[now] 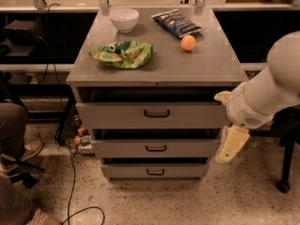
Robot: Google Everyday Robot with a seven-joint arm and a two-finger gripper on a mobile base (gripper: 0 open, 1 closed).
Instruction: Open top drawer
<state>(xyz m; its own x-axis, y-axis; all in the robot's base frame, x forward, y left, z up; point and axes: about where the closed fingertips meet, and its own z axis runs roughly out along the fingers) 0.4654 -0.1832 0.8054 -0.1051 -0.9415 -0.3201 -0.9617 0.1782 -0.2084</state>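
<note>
I have the gripper [232, 144] hanging low off to the right, just beside the right end of the middle drawer [122, 149]. It is spread wide open. The top drawer [112, 116] sits directly under the worktop [211, 67], and I judge it is not yet pulled out. Its handle [157, 113] is at the front's centre, with its long axis running side to side. The handle lies well to the gripper's left in the view and somewhat higher, so I expect to swing across and up before pulling.
</note>
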